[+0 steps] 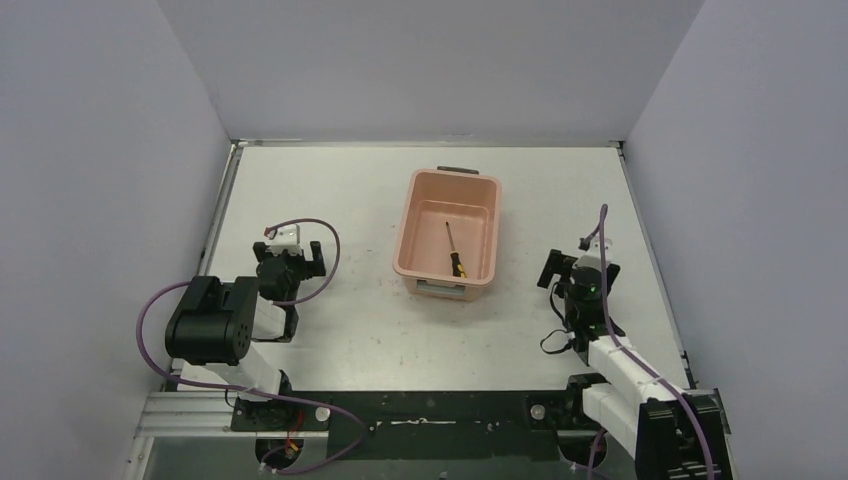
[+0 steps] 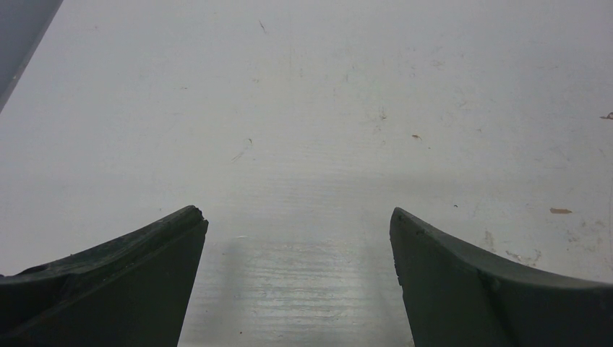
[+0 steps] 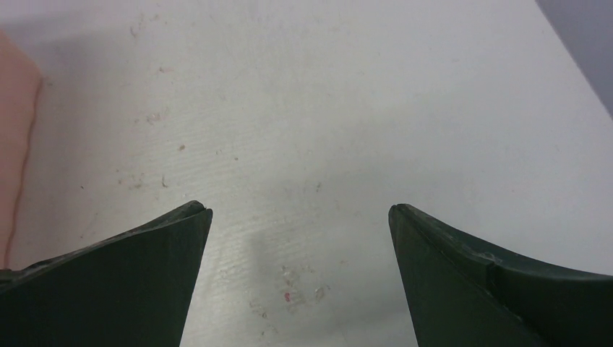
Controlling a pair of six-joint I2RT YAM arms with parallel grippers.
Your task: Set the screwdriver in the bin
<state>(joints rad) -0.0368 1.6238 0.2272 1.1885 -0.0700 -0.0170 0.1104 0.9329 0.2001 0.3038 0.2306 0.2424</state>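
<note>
The salmon-pink bin point(image 1: 415, 215) stands mid-table, its dark handle at the far short end. Inside it lies the screwdriver point(image 1: 455, 254), yellow-and-black handle toward the near wall, thin shaft pointing away. My left gripper point(image 1: 290, 250) rests over bare table left of the bin, open and empty; its wrist view shows the left gripper point(image 2: 298, 217) with only tabletop between the fingers. My right gripper point(image 1: 578, 262) sits to the right of the bin, open and empty; in the right wrist view the right gripper point(image 3: 300, 210) frames bare table, and a strip of the bin point(image 3: 13, 130) shows at the left edge.
Grey walls close in the white table point(image 1: 330, 340) on the left, back and right. Purple cables loop around both arms. A black rail with the arm bases runs along the near edge point(image 1: 430, 410).
</note>
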